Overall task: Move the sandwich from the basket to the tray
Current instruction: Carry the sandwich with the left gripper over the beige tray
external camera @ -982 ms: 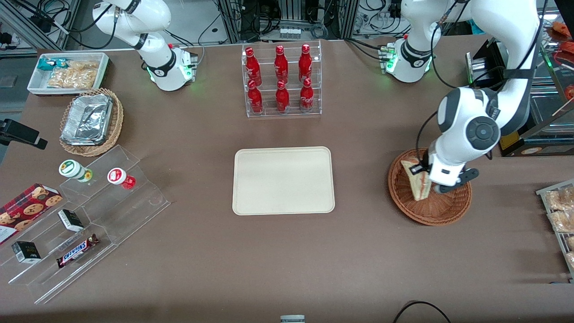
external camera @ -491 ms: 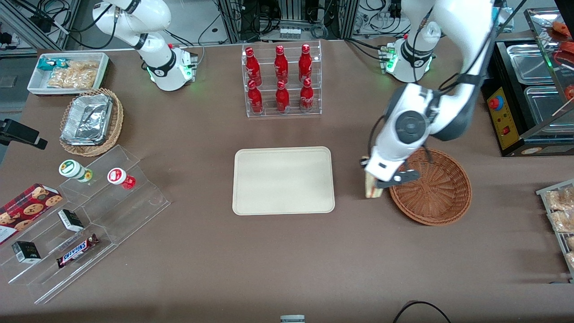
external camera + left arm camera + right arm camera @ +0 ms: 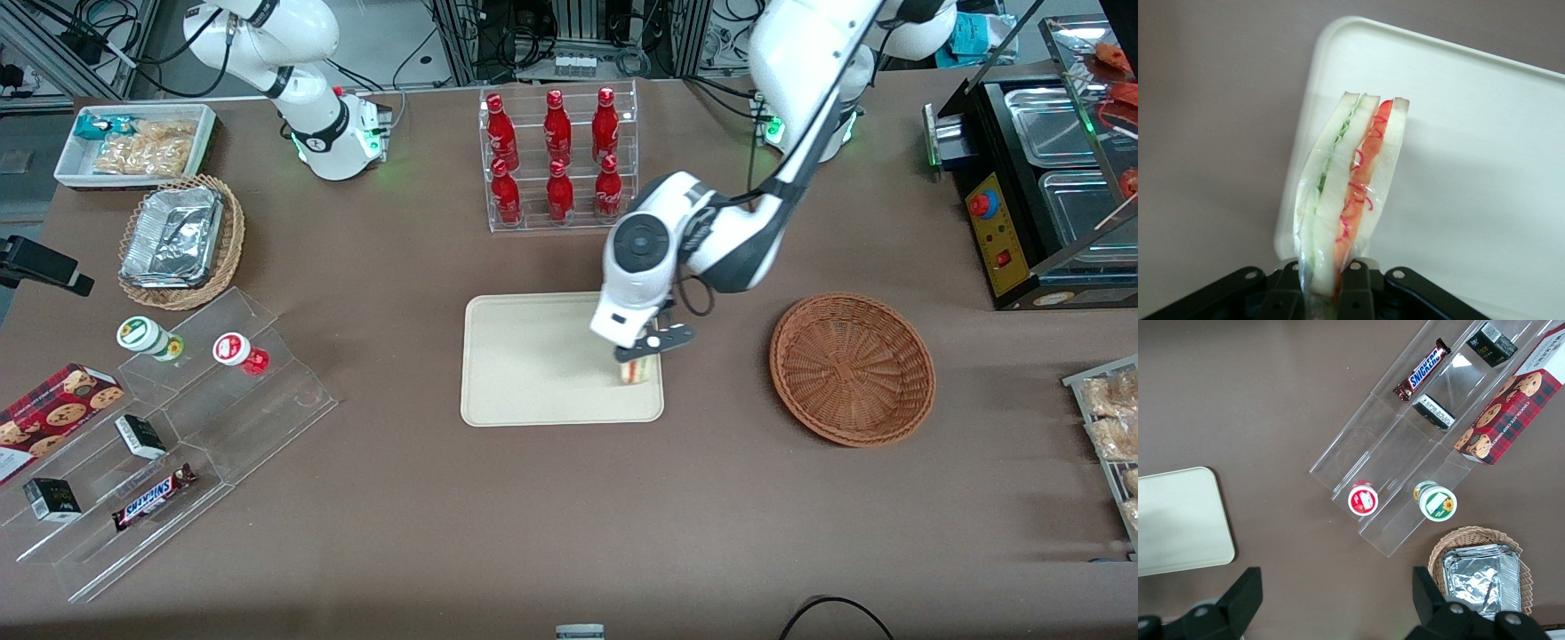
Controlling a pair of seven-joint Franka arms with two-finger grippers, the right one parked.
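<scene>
Brown worktop (image 3: 533, 516) scene: the sandwich (image 3: 1351, 193) is held clamped in the fingers (image 3: 1355, 287) of the gripper (image 3: 642, 353) above the tray (image 3: 533, 364) edge nearest the emptied basket (image 3: 852, 369), so transfer is judged nearly complete, with lowering and release outstanding.

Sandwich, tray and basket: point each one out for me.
sandwich (image 3: 1351, 200), left wrist view, filling edge, held in the gripper (image 3: 1328, 283).
tray (image 3: 524, 356), front view, bare floor.
basket (image 3: 852, 369), front view, woven inside.
</scene>
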